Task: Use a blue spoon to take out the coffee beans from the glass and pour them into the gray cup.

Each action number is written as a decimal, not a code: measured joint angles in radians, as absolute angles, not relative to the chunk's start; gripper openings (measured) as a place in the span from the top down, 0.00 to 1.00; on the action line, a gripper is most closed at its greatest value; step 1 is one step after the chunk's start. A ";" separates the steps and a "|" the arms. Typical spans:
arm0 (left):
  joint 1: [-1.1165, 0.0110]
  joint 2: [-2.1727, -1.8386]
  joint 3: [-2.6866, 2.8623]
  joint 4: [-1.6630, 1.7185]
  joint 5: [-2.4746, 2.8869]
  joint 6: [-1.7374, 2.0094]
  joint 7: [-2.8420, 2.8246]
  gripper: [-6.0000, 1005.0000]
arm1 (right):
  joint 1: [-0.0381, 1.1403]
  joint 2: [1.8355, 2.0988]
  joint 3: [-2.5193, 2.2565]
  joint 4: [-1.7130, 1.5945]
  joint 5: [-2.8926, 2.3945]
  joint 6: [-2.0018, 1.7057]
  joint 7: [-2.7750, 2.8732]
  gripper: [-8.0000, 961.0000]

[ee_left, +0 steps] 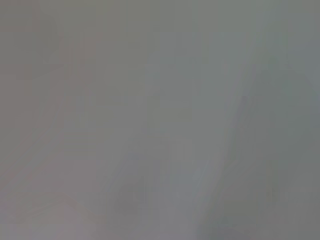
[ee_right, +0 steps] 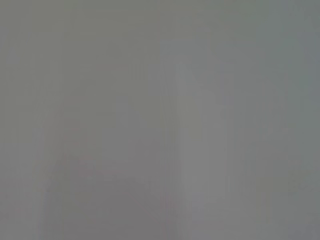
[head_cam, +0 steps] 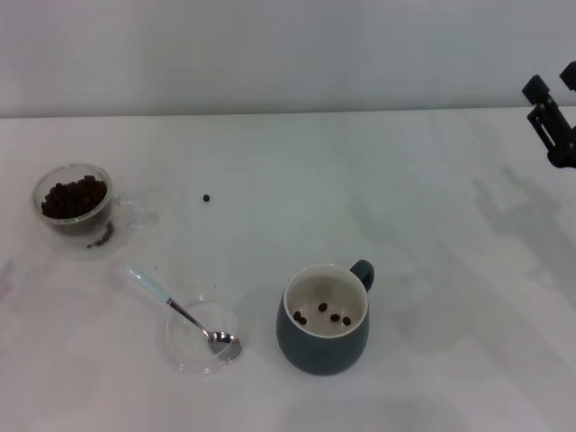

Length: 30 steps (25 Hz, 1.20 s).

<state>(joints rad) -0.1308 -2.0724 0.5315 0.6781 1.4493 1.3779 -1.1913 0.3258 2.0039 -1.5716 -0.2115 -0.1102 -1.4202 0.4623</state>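
On the left side of the white table (head_cam: 297, 171), the glass (head_cam: 74, 200) is seen, a small clear cup with a clear side handle, filled almost to the rim with dark coffee beans (head_cam: 74, 195). One single bean (head_cam: 206, 198) is found alone on the table, well apart from the glass. Nearer to the robot, a flat round clear dish (head_cam: 200, 340) is placed, and the blue spoon (head_cam: 180, 310) is laid across it: the shiny metal bowl rests inside the dish, while the pale blue handle sticks out over the rim toward the glass. Just to the right of the dish the gray cup (head_cam: 323, 318) is standing upright, rounded and dark outside, cream-white inside, with its loop handle turned away to the right. Five beans are seen on its bottom.

The table surface is smooth and matt, and a plain pale wall is seen behind it.

The right gripper (head_cam: 551, 94) is held high at the far right edge, with its black fingers spread apart and nothing between them. The left gripper is not seen in any view; both wrist views show only a plain gray field.
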 joint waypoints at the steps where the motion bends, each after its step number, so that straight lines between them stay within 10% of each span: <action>1: -0.130 -2.072 0.528 0.669 1.448 1.376 -1.174 0.23 | 0.324 2.004 -1.572 -0.209 -0.115 -1.421 0.461 0.43; 30: -0.109 -2.075 0.376 0.467 1.331 1.375 -0.779 0.23 | 0.313 2.008 -1.580 -0.193 -0.180 -1.426 0.374 0.43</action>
<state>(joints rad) -0.1091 -2.0754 0.3757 0.4669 1.3312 1.3749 -0.7786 0.3127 2.0079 -1.5802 -0.1932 -0.1797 -1.4259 0.3744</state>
